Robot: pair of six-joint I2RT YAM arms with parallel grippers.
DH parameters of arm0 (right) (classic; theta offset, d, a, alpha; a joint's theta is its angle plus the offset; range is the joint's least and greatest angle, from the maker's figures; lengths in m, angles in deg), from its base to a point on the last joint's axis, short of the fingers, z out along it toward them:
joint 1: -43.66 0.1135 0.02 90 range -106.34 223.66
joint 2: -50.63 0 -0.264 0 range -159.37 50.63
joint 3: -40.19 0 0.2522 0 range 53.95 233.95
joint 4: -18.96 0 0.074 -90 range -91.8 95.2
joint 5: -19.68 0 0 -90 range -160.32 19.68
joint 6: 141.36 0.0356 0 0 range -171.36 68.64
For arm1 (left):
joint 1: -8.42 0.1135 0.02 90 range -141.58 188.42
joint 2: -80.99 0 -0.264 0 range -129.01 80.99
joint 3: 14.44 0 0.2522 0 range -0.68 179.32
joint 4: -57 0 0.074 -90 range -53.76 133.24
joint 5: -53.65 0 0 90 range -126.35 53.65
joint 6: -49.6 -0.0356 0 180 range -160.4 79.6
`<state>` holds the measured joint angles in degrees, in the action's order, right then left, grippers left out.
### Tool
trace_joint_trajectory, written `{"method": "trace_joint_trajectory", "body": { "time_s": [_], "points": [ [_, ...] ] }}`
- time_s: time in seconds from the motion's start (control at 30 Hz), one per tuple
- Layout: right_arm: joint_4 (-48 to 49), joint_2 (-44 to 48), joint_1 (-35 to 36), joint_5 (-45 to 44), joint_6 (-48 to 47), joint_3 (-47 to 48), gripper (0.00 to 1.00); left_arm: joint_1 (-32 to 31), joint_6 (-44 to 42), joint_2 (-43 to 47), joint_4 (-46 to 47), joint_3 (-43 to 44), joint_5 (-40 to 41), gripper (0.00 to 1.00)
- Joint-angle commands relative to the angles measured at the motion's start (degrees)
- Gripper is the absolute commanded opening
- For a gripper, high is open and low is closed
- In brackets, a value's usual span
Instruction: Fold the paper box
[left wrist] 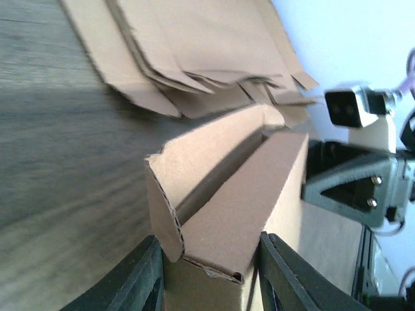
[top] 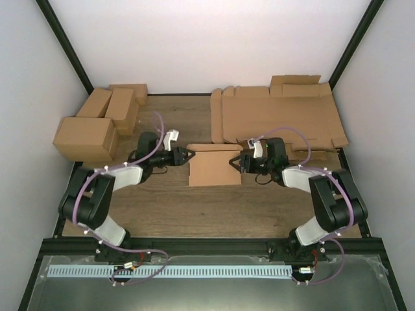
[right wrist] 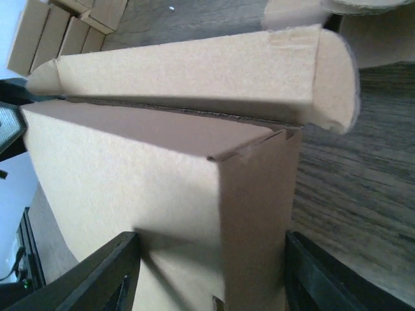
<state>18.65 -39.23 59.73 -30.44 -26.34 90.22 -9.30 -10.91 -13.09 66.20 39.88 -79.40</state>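
Observation:
The paper box (top: 214, 170) is a brown cardboard box held up above the wooden table between the two arms, its lid flap partly raised. My left gripper (top: 189, 155) is at its left end and my right gripper (top: 235, 161) at its right end. In the left wrist view the box's end (left wrist: 240, 194) sits between the fingers of the left gripper (left wrist: 209, 241), which press its two sides; a small side flap sticks out by the left finger. In the right wrist view the box (right wrist: 130, 181) fills the span of the right gripper (right wrist: 211, 236), both fingers against its walls.
A pile of flat brown sheets (top: 279, 116) lies at the back right, close behind the box. Several finished brown boxes (top: 97, 123) stand at the back left. Black frame rails border the table's sides and near edge.

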Motion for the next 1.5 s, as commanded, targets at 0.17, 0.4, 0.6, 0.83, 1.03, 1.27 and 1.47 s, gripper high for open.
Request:
{"method": "trace_joint_trajectory", "body": {
  "time_s": [0.17, 0.4, 0.6, 0.83, 1.03, 1.27, 1.47],
  "points": [
    [-1.0, 13.7, 0.5, -6.9, 0.0, -5.6, 0.95, -10.6, -13.2, 24.0, -1.6, -12.9, 13.1, 0.39],
    [-9.1, 23.0, 0.8, -10.6, -0.5, -6.0, 1.00, -12.7, -15.4, 37.8, -4.7, -19.3, 20.7, 0.38],
    [7.2, 23.4, 10.9, -22.3, -3.0, -9.5, 1.00, -12.8, -16.1, 51.8, -10.6, -22.9, 27.0, 0.39],
    [36.1, 14.7, 18.1, -27.1, -13.6, -13.5, 1.00, -13.0, -15.3, 63.7, -16.4, -26.3, 37.1, 0.38],
    [41.5, -2.7, 27.3, -26.4, -32.6, -5.0, 1.00, -12.9, -15.5, 69.0, -18.5, -27.9, 44.4, 0.39],
    [37.3, -15.2, 30.4, -27.5, -37.3, 4.9, 1.00, -13.0, -14.1, 69.3, -21.5, -27.4, 45.9, 0.39],
    [33.4, -21.6, 30.7, -26.5, -39.0, 11.1, 1.00, -12.9, -14.0, 69.4, -22.1, -27.4, 46.6, 0.39]
  ]
}}
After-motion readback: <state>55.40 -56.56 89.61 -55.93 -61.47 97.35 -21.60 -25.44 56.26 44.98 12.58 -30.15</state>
